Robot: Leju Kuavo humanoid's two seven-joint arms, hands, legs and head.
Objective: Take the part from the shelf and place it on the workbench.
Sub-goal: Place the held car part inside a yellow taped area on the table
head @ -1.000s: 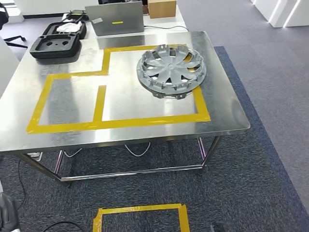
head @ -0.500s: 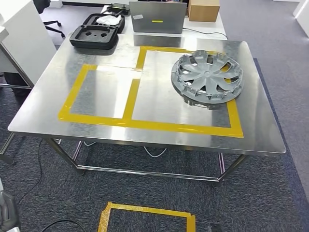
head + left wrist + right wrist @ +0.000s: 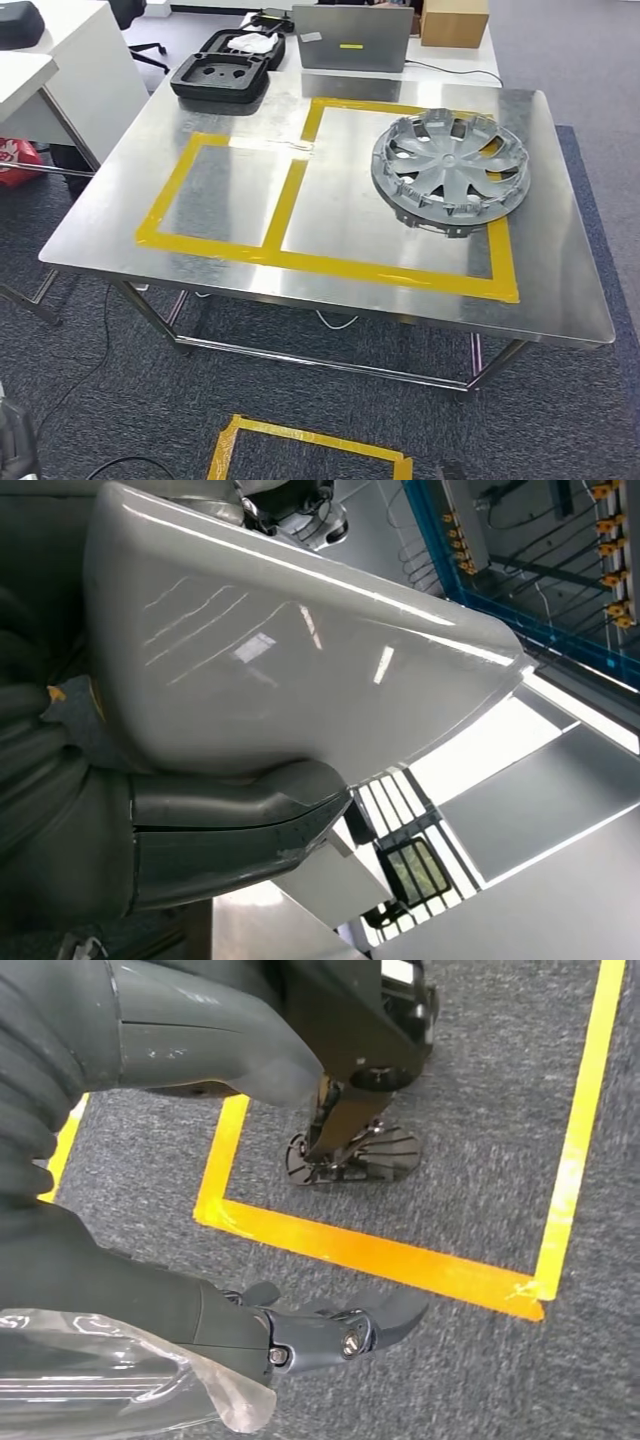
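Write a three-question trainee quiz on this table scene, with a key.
1. True or false: the hubcap lies in the left taped box on the table.
2. What stands at the table's far edge? A laptop; B kettle; C drill.
3. Fill in: the tape on the table is ___.
Key: 1 false, it lies in the right box; 2 A; 3 yellow.

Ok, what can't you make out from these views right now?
- Left wrist view: the white panel covers the left hand's fingers, so its grip is unconfirmed.
- Right wrist view: clear plastic runs off the edge; whether the right hand holds it is unclear.
- Head view: the yellow label on the laptop is too small to read.
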